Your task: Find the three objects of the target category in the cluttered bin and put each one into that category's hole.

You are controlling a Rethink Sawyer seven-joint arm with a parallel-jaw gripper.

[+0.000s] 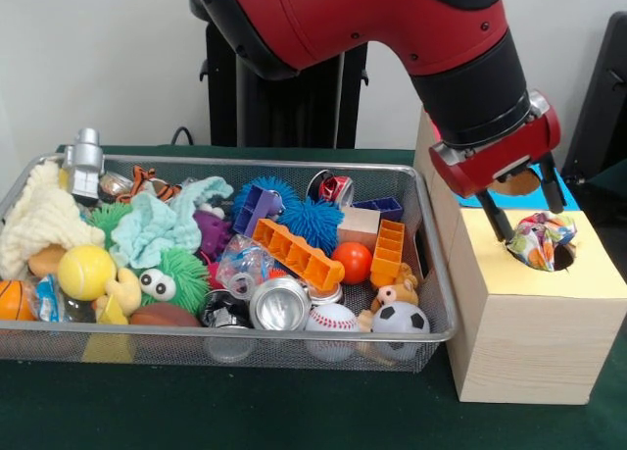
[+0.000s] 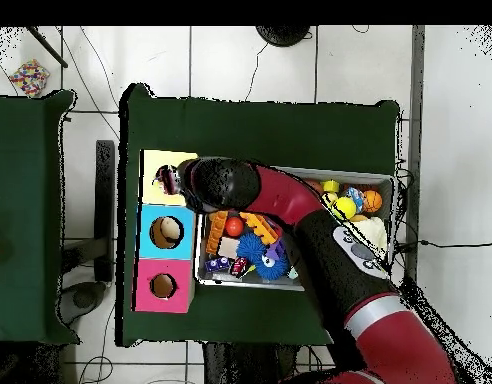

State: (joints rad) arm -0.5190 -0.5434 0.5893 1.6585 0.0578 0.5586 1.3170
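Front view: gripper point(image 1: 530, 215) over the yellow-topped box, fingers point(image 1: 496, 222) spread either side of a dotted paper wad point(image 1: 541, 239). The wad sits in the mouth of the hole point(image 1: 560, 257), partly sunk, directly below the fingers at 6 o'clock. Contact between fingers and paper can't be judged. The wire bin point(image 1: 431, 274) lies at 9 o'clock from the box. Likely next: a straight lift clear; the wad looks ready to drop.
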